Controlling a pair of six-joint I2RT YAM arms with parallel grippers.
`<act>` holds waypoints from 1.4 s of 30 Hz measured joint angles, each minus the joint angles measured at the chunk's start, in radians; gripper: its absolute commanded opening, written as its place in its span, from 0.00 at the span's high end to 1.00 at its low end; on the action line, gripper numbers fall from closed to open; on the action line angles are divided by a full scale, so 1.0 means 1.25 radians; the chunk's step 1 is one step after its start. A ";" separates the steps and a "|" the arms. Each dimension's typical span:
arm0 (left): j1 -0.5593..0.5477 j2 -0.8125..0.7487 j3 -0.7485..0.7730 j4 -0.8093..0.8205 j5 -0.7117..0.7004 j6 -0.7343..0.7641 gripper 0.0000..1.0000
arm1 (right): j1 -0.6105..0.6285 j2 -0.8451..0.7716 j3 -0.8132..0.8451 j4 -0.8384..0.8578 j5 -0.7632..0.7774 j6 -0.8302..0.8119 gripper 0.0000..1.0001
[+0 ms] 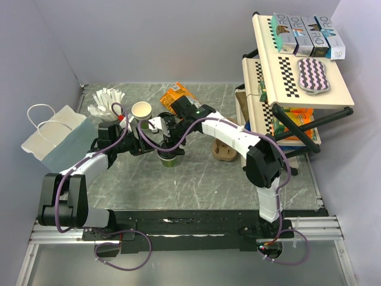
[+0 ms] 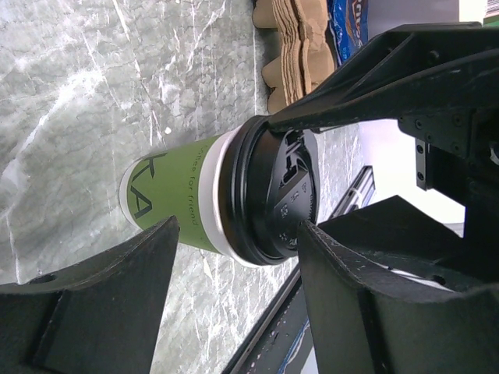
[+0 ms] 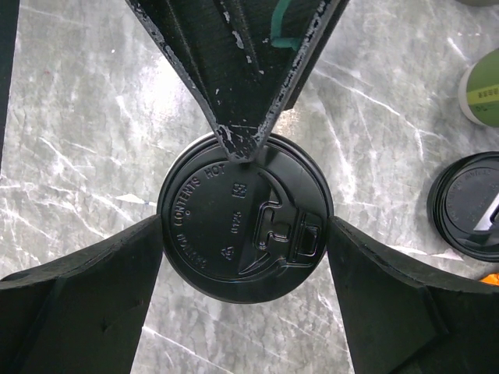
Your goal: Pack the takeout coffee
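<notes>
Where the two arms meet, a little left of the middle of the desk (image 1: 202,185), the coffee (image 1: 169,158) stands upright on the marble top with its black lid (image 3: 234,234) on. The right gripper (image 3: 245,222) comes down over it from above. Its fingers are spread wide and meet the lid's rim on opposite sides, so it looks to be pinching the coffee by the lid. The left gripper (image 2: 238,224) reaches in from the left, turned on its side with its fingers apart. One finger is low beside the green band and the other is up by the lid, its tip lying over the far rim. I cannot tell whether the low finger touches the paper, and this gripper clamps nothing that I can see.

A lidless cup (image 1: 141,110) stands farther back and to the left, apart from the coffee. Left of that is a grey cup of white sticks (image 1: 106,100). A paper bag (image 1: 53,134) sits at the desk's left edge. Brown cup carriers (image 1: 225,152) lie to the right of the coffee, and an orange packet (image 1: 177,95) lies behind it. A two-tier rack (image 1: 280,74) fills the far right corner.
</notes>
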 measured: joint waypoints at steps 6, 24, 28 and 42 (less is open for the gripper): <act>0.000 0.000 0.000 0.000 0.000 0.000 0.32 | -0.004 -0.010 -0.014 0.010 -0.001 0.007 0.11; 0.000 0.000 0.000 0.000 0.000 0.001 0.32 | -0.004 -0.001 0.027 -0.033 -0.009 0.003 0.11; 0.000 0.000 0.000 0.000 0.000 0.001 0.32 | -0.004 0.011 0.043 -0.041 -0.009 0.000 0.11; 0.000 0.000 0.000 0.000 0.000 0.005 0.32 | -0.004 0.049 0.062 -0.059 -0.011 -0.001 0.11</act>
